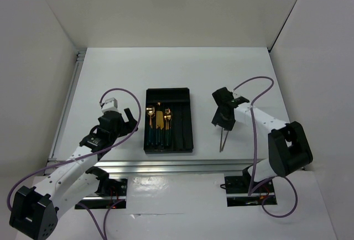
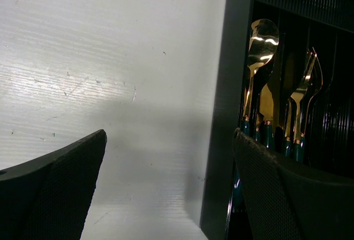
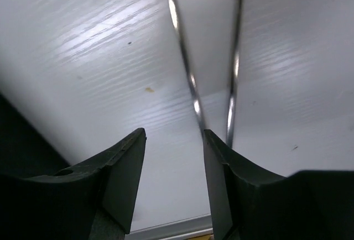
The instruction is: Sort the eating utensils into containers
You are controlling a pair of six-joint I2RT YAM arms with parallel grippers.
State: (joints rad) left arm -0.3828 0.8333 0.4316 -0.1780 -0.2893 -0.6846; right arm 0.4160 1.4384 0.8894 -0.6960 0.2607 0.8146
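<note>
The black tray (image 1: pixel 168 90) lies mid-table, and its left compartments hold gold-headed, green-handled utensils (image 1: pixel 159 121). In the left wrist view a spoon (image 2: pixel 261 46), a knife (image 2: pixel 268 104) and forks (image 2: pixel 301 90) lie behind the tray's left wall (image 2: pixel 227 85). My left gripper (image 1: pixel 130 119) (image 2: pixel 169 135) stands open over bare table just left of that wall, holding nothing. Two thin silver chopsticks lie on the table right of the tray. My right gripper (image 1: pixel 223 123) (image 3: pixel 173 132) is open above their far ends. The chopsticks pass beside the right finger (image 3: pixel 221 173), not between the fingers.
An aluminium rail (image 1: pixel 166 165) runs along the table's near edge and shows just below the right gripper (image 3: pixel 166 231). White walls enclose the table on three sides. Purple cables loop over both arms.
</note>
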